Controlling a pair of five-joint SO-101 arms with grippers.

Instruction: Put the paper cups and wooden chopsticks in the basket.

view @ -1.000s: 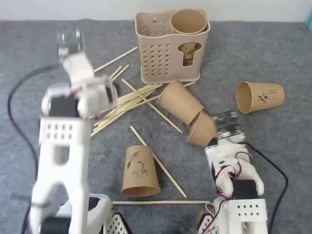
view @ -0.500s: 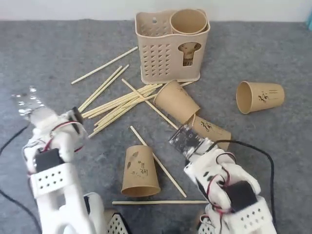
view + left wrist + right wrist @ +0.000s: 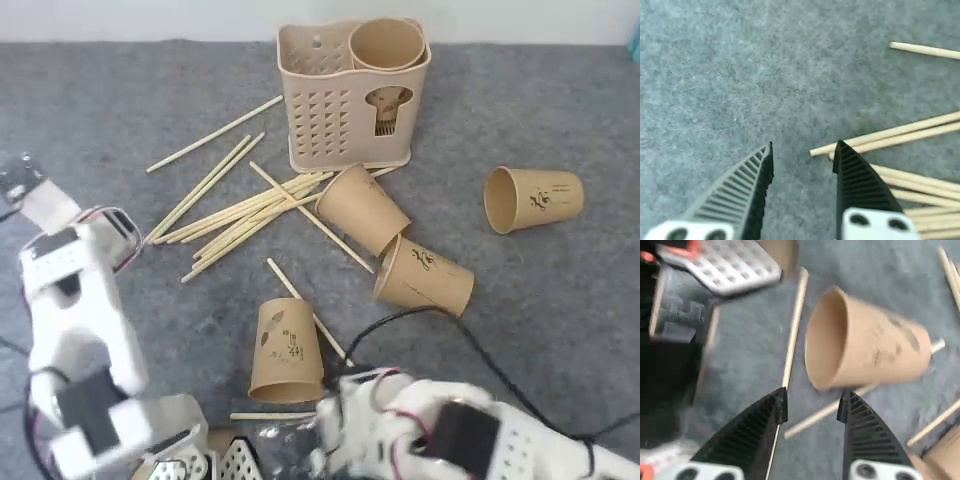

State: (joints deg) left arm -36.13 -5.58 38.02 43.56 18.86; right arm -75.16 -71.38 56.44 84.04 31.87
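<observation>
**Item 1. Basket** (image 3: 318, 110). Upright at the far side of the grey worktop (image 3: 560, 110), with 2 compartments. 1 stowed cup (image 3: 386, 43) stands mouth-up in the compartment on the high view's right. That side looks wide enough for cups, which would leave the narrower side for sticks.

**Item 2. Loose paper cups, 4, all on their sides.**
- The basket-side cup (image 3: 365, 208) lies just in front of the basket.
- The middle cup (image 3: 425, 277) is touching it, or nearly so.
- The outlying cup (image 3: 533, 198) lies well apart, mouth toward the basket side.
- The front cup (image 3: 287, 350) lies nearest the arms, mouth toward them, so its rim is easy to pinch.

**Item 3. Wooden chopsticks, all flat on the worktop.**
- A fanned bundle (image 3: 240, 212) lies beside the basket.
- 1 lone stick (image 3: 215, 132) lies beyond the bundle.
- 1 crossing stick (image 3: 310, 215) runs against the basket-side cup.
- 1 near stick (image 3: 270, 416) lies in front of the front cup.

**Item 4. Left hand** (image 3: 802, 150). Jaws parted and empty, low over bare worktop. The bundle's ends (image 3: 860, 142) lie just beside 1 fingertip. It is probably held open so it can straddle a stick end.

**Item 5. Right hand** (image 3: 810, 407). Jaws parted and empty, aimed at the front cup (image 3: 865, 347). 1 stick (image 3: 792, 330) lies beside the cup's mouth. The gap seems set for the rim.

**Status.** 1 of 5 cups is in the basket, and no sticks have been collected yet.
</observation>
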